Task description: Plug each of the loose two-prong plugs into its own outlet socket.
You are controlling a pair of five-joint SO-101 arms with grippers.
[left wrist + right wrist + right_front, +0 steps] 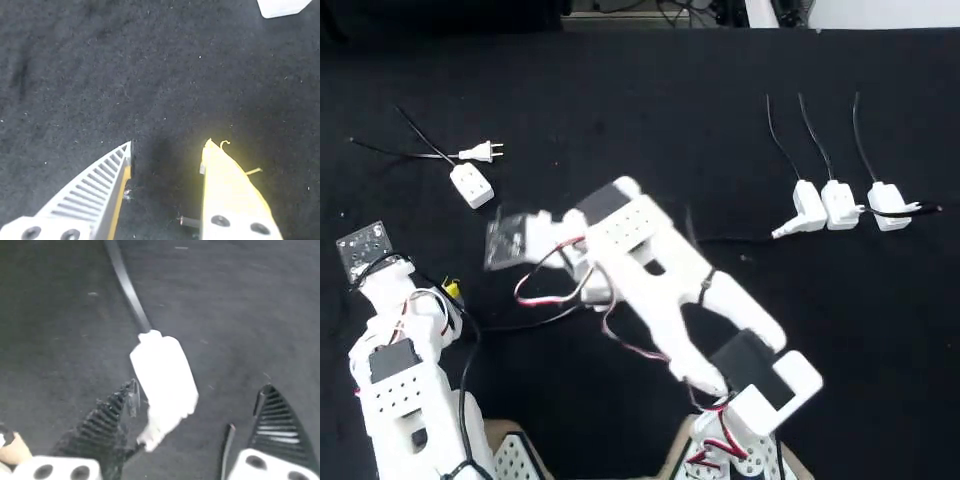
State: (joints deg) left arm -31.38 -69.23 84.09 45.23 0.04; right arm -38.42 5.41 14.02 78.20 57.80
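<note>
Right gripper (200,385) is wide open and grips nothing. A white socket block with a plug (162,382) in its end sits in the gap, close beside one black ribbed finger (107,425) and well apart from the other finger. The block is long and lies a bit slanted. Its wire end points away from the gripper, out past the fingertips, and its thin end points back to the gripper's base. It is smooth and white, like a little box with round corners. A black wire (125,285) comes out of the far end and is cut off at the edge. The thin end is hard to make out, so I cannot see the plug's prongs. I also cannot tell if the block touches the finger. All of this is over a black cloth (240,300). From above, another small white socket block (470,185) lies near this gripper, with a second plug (480,152) just beyond it. Left gripper (169,142) is open too, with nothing between its fingers.
</note>
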